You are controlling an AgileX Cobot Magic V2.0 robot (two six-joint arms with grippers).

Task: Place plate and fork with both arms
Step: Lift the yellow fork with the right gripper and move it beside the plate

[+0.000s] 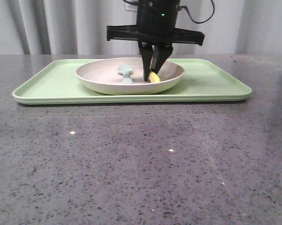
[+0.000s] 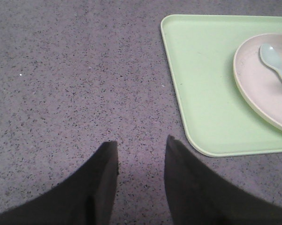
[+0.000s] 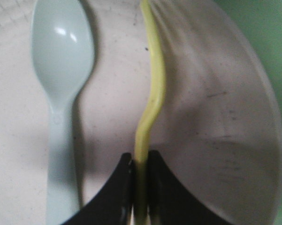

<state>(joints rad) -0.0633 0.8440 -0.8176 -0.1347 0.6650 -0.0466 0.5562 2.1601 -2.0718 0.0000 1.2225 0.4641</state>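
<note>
The cream-pink plate (image 1: 108,79) sits on the light green tray (image 1: 51,86). My right gripper (image 1: 152,75) reaches down into the plate and is shut on the yellow fork (image 1: 154,77). In the right wrist view the fork (image 3: 152,89) stands on edge, clamped between the black fingers, with the gripper (image 3: 141,161) low over the plate (image 3: 216,122). My left gripper (image 2: 141,145) is open and empty over bare countertop, apart from the tray's corner (image 2: 201,103). The plate (image 2: 253,89) shows at the edge of the left wrist view. The left gripper is out of the front view.
A pale blue-green spoon (image 1: 125,72) lies in the plate beside the fork; it also shows in the right wrist view (image 3: 61,70) and the left wrist view (image 2: 274,61). The speckled grey countertop (image 1: 141,164) stretches in front of the tray.
</note>
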